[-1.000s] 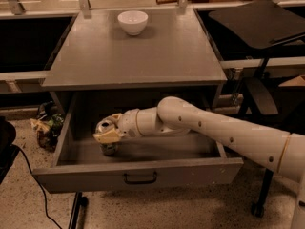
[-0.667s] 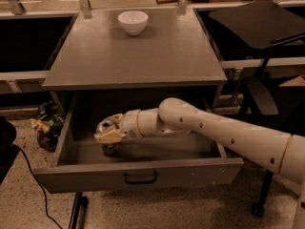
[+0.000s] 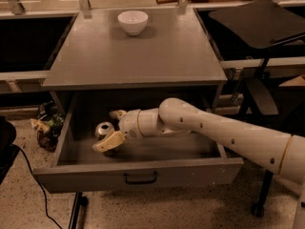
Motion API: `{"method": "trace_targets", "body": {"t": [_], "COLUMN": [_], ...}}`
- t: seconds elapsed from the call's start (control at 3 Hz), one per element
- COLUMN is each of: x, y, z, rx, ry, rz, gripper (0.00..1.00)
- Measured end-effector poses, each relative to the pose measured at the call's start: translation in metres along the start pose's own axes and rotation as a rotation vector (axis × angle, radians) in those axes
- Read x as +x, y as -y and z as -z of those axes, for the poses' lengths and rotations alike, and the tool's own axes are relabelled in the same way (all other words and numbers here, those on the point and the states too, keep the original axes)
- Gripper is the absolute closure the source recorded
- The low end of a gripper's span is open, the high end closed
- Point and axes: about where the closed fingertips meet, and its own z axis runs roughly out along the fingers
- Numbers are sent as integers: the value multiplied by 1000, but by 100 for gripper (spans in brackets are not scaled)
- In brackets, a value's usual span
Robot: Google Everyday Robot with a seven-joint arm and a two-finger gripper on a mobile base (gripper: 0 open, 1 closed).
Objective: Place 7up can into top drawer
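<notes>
The top drawer (image 3: 190, 173) of the grey table is pulled out, its dark bar handle at the front centre. The 7up can (image 3: 103, 129) stands upright on the drawer floor in the left part, silver top showing. My gripper (image 3: 113, 127) reaches into the drawer from the right. It is open, with one finger (image 3: 109, 141) in front of the can and the other (image 3: 117, 113) behind it. The can's lower side is partly hidden by the front finger.
A white bowl (image 3: 132, 22) sits at the back of the grey table top (image 3: 143, 56). A dark chair (image 3: 262, 27) stands to the right. A bag of clutter (image 3: 46, 123) and a black cable (image 3: 33, 175) lie on the floor at the left.
The fingers have spread apart from the can's sides. The can stays in the same spot in the drawer, and the arm has barely moved.
</notes>
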Motion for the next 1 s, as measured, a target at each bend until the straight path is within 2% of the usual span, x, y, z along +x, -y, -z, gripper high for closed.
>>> {"method": "trace_targets", "body": {"t": [0.33, 0.67, 1.0], "x": [-6, -23, -41], "y": [-2, -11, -21], "z": [13, 40, 62], "rx": [10, 17, 19], "ry": [38, 95, 100], "rz": [11, 46, 79], "gripper": [0, 0, 0]}}
